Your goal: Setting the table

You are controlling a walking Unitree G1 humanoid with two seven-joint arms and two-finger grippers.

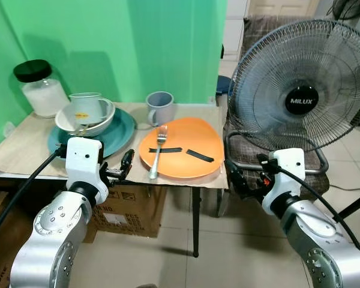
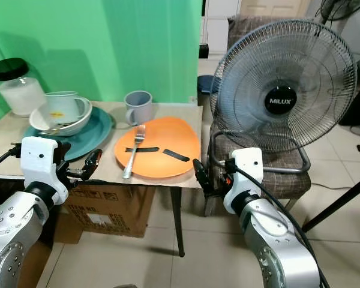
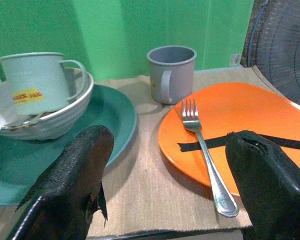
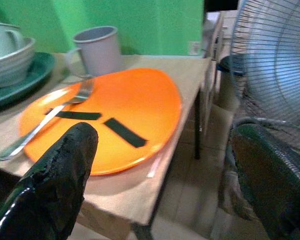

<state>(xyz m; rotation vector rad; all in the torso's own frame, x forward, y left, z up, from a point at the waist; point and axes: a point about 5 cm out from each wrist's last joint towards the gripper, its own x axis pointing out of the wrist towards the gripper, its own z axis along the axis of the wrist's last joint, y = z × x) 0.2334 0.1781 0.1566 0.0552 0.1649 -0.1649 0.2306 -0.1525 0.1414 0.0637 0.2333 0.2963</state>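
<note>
An orange plate [image 1: 183, 147] lies at the table's near right corner, with two black strips on it and a silver fork [image 1: 158, 150] across its left side. Behind it stands a grey mug [image 1: 160, 107]. To the left, a teal plate [image 1: 121, 133] carries a white bowl [image 1: 84, 122] with a pale green mug [image 1: 87, 103] inside. My left gripper [image 1: 125, 167] hovers open at the table's front edge, between the teal and orange plates. Just off the table's right front corner, my right gripper [image 1: 237, 177] is open and higher than the orange plate [image 4: 130, 110].
A jar with a black lid [image 1: 41, 89] stands at the table's back left. A large fan [image 1: 300, 90] sits on a chair close to the right of the table. A cardboard box [image 1: 132, 210] lies under the table. Tiled floor lies in front.
</note>
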